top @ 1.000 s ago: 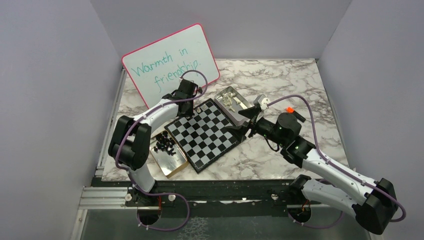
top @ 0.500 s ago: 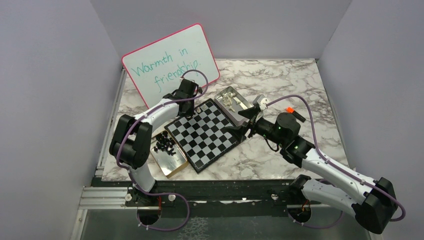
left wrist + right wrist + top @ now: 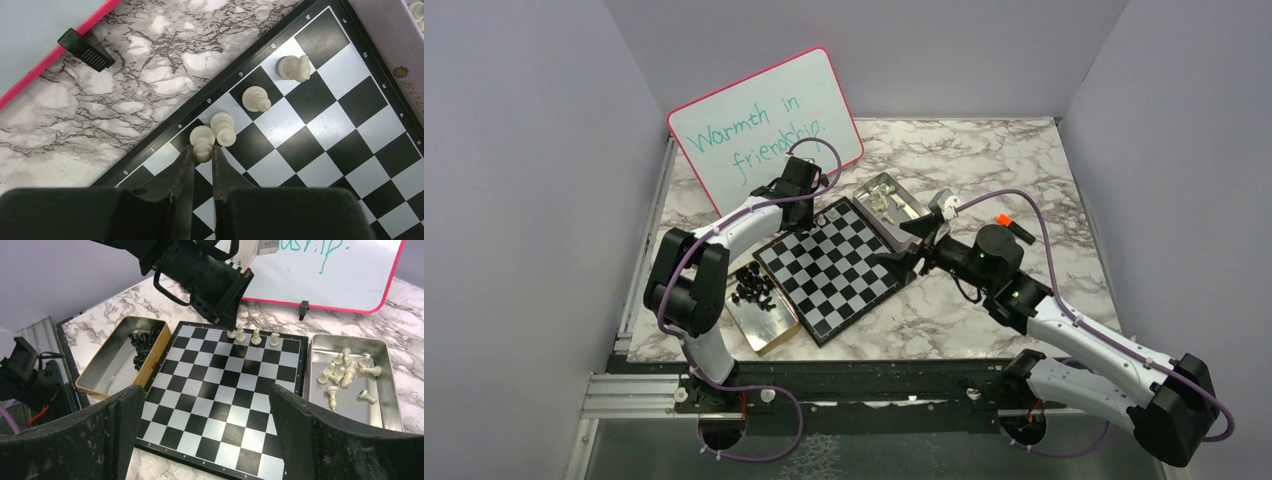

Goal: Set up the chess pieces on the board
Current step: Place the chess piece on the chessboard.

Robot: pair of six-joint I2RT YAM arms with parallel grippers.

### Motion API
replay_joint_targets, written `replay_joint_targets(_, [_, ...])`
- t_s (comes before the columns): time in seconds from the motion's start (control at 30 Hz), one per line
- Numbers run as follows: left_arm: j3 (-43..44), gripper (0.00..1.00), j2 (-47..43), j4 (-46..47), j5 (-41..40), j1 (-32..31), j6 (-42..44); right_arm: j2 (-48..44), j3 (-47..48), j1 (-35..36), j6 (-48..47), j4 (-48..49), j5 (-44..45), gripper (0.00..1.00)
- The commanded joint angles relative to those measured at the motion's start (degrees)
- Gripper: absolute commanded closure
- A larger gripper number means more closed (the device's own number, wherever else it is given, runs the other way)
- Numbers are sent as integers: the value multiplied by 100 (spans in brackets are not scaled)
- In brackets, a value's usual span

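Starting at the left: shallow gold-sided metal tin (image 3: 770,327) on the grey-veined marble tabletop (image 3: 984,160), heaped with tiny black chessmen (image 3: 752,288), just beside the left edge of the glossy black-and-white chequered chessboard (image 3: 834,275). Next, left gripper (image 3: 202,149) low over the board's far row, black fingers (image 3: 184,167) closed on a small cream-white chessman (image 3: 202,138) standing on the square marked e. Along the same row to the right, three more cream-white chessmen (image 3: 256,98) on d, c and b, the nearest just beside the held one. Beyond the board's far right edge, rectangular silver metal tin (image 3: 350,407) with loose cream-white chessmen (image 3: 345,371) scattered inside, some upright, some lying. Furthest right, right gripper (image 3: 207,400) above the board's right side, spread wide, gripping nothing.
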Motion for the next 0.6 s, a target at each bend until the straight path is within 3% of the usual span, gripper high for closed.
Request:
replay_joint_targets(0.0, [162,84,88,139,157,-19,39,-82,78,43,-53,-46,-48,0])
replay_joint_targets(0.57, [58,84,-73,-45,-48,-27,2,-61,61,43,-56,-51,-51,0])
